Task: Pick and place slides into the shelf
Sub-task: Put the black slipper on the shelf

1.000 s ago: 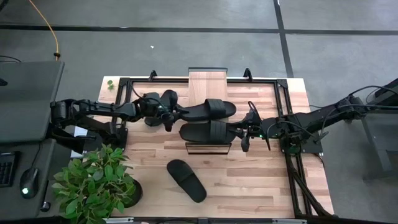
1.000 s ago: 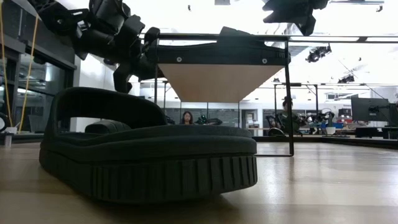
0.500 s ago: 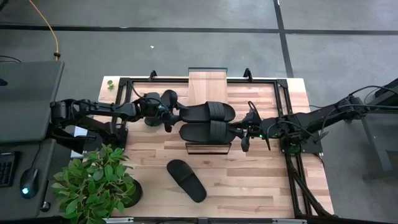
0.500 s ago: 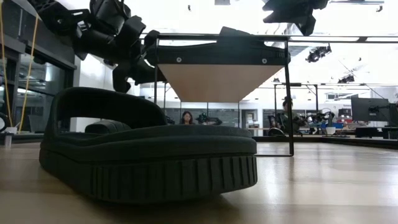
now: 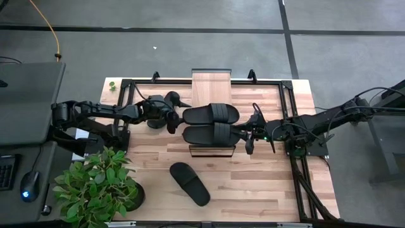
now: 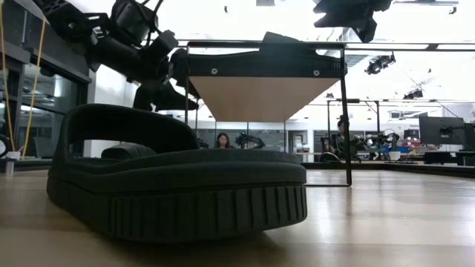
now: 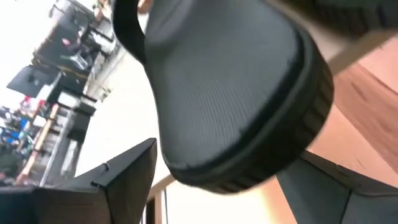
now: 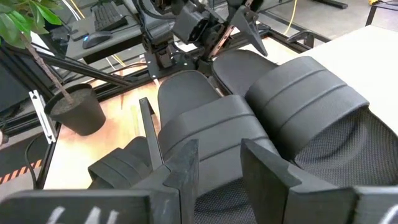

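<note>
Two black slides lie side by side across the shelf, resting on its light wood top with their ends overhanging: the far slide and the near slide. A third slide lies sole-down on the table, toward its near edge. My left gripper stands open at the far slide's left end, a finger on either side, apart from it. My right gripper hangs above the near slide's right end, fingers a little apart. Another slide shows lower down, by the shelf's frame.
A potted plant stands at the table's near left corner. Black frame rails run along the table's left, far and right sides. Bare wood lies to the right of the third slide.
My left gripper has opened wide and let go of the far slide's left end, and its wrist has rolled a little. The far slide now lies on the shelf top on its own. My right arm has kept still.
</note>
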`<move>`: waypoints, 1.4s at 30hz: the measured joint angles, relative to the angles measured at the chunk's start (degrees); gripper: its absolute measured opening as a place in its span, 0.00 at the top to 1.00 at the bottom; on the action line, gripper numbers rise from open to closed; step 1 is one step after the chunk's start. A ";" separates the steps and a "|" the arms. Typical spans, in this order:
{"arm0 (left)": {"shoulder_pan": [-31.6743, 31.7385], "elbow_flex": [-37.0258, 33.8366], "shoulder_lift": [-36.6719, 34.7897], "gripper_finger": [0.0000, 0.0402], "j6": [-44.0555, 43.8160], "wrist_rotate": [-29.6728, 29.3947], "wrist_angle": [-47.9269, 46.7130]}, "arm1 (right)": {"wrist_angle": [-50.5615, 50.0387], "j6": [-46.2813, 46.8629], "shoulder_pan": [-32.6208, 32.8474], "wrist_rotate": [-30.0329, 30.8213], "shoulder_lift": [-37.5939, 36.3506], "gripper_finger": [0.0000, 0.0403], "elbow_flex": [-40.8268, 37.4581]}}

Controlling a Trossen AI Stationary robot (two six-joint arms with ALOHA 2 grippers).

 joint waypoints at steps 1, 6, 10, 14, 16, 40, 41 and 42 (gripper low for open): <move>0.00 0.00 0.00 0.25 -0.27 -0.81 -0.45 | 0.00 0.00 0.00 0.00 0.00 0.73 0.00; 0.00 0.00 0.00 0.26 -0.69 -5.38 -4.33 | 0.01 -0.45 0.01 -0.02 -0.01 0.73 0.00; 0.00 0.00 -0.03 0.27 -1.49 -10.16 -6.49 | 0.00 -0.46 0.01 -0.04 -0.02 0.73 0.00; -0.38 0.02 -0.95 0.27 -2.20 -13.57 -8.38 | -0.02 -0.99 0.02 -0.07 -0.02 0.73 0.00; -1.25 0.01 -2.38 0.28 -2.46 -17.00 -9.76 | -0.05 -1.05 0.01 -0.08 -0.02 0.73 0.00; -28.78 0.04 -27.71 0.37 -38.17 -42.92 -28.25 | 4.83 -4.98 0.02 -8.38 0.35 0.73 0.00; -29.53 0.04 -27.68 0.37 -41.70 -42.22 -29.13 | 5.28 -4.98 0.01 -8.44 0.35 0.73 0.00; -30.29 0.04 -27.65 0.37 -45.19 -42.01 -29.96 | 5.36 -4.98 0.00 -8.44 0.33 0.73 0.00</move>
